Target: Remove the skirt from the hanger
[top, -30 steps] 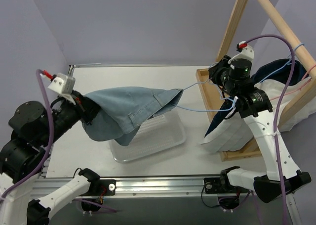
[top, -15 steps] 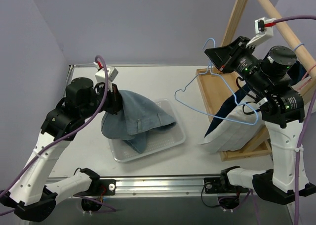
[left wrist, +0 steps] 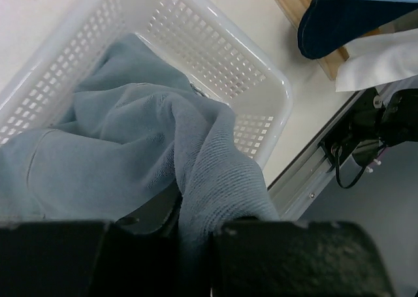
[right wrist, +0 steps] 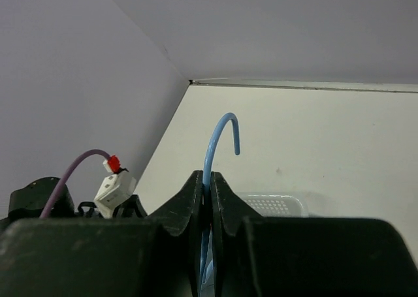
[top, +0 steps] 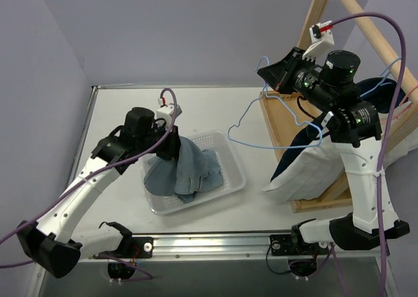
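Note:
The blue denim skirt (top: 186,170) hangs from my left gripper (top: 171,147) into the white perforated basket (top: 230,155). It is off the hanger. In the left wrist view the skirt (left wrist: 130,153) fills the basket (left wrist: 215,49) and a fold runs up between my fingers. My left gripper (left wrist: 192,245) is starting to open on the skirt. My right gripper (top: 271,72) is shut on the neck of the bare light-blue wire hanger (top: 274,137) and holds it in the air by the wooden rack. In the right wrist view the hanger hook (right wrist: 222,134) rises from my closed gripper (right wrist: 208,186).
A wooden rack (top: 339,23) stands at the right, with dark blue and white garments (top: 307,166) hanging from its rail. The table's metal front rail (top: 215,245) runs along the near edge. Purple-grey walls close the back and left.
My left arm has swung right and lowered the skirt from above the table into the basket. My right arm has lifted the empty hanger up and back, away from the rack.

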Controlling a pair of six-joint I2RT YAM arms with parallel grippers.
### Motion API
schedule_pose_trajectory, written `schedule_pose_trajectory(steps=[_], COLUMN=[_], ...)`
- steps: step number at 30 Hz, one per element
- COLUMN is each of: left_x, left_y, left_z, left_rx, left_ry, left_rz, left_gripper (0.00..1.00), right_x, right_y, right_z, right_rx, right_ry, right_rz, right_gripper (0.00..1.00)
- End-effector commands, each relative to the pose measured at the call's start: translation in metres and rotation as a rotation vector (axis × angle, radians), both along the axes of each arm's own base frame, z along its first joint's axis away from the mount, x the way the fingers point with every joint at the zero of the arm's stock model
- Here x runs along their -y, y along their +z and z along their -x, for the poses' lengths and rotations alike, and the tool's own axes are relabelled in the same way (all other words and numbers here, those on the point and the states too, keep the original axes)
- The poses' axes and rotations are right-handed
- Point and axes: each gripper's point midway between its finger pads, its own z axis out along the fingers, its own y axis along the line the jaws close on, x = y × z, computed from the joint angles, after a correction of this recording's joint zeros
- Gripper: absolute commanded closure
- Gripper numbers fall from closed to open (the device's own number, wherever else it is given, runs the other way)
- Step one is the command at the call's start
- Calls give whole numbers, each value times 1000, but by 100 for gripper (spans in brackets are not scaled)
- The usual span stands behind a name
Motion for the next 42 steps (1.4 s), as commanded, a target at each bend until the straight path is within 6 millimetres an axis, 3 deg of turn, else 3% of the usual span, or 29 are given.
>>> schedule_pose_trajectory(steps=[1,4,5,6,7,11,16,18,22,25,30,31,33,34,38,42], left_x=[31,43,40,38,38,30,32,27,14,7,25,28,37,39,58,63], left_y=[-10,-22,-21,-15,-4,43,104,117,115,129,171,189,198,216,229,241], left_z=[-7,-13,-18,-20,-22,-20,4,8,6,3,20,26,25,29,25,26], left_rx=[-17,-29,-15,5,34,148,236,257,255,315,386,414,416,439,402,419], left_ry=[-107,-126,-99,-88,-79,-43,-91,-79,-23,8,-108,-126,-146,-157,-201,-206], left_rz=[36,17,-2,-5,2,65,213,221,163,169,253,273,275,301,330,347], left_gripper=[80,72,54,8,6,6,6,6,6,6,6,6,6,6,6,4], right_x=[1,-1,-5,-6,-5,-1,2,2,3,5,15,15,19,19,17,11], right_y=[-7,-26,-35,-41,-45,-66,-86,-96,-106,-116,-126,-134,-139,-145,-159,-168], right_z=[-8,-21,-26,-28,-32,-48,-61,-67,-72,-77,-87,-92,-94,-97,-97,-96], right_rx=[9,-36,-52,-65,-73,-109,-140,-158,-171,-190,-225,-245,-263,-271,-293,-298], right_ry=[-67,-103,-100,-106,-119,-183,-263,-280,-299,-326,-412,-424,-467,-475,-527,-534], right_rz=[63,110,132,148,163,215,232,250,272,298,351,371,393,404,469,505], right_gripper=[100,100,100,100,100,100,100,100,100,100,100,100,100,100,100,100])
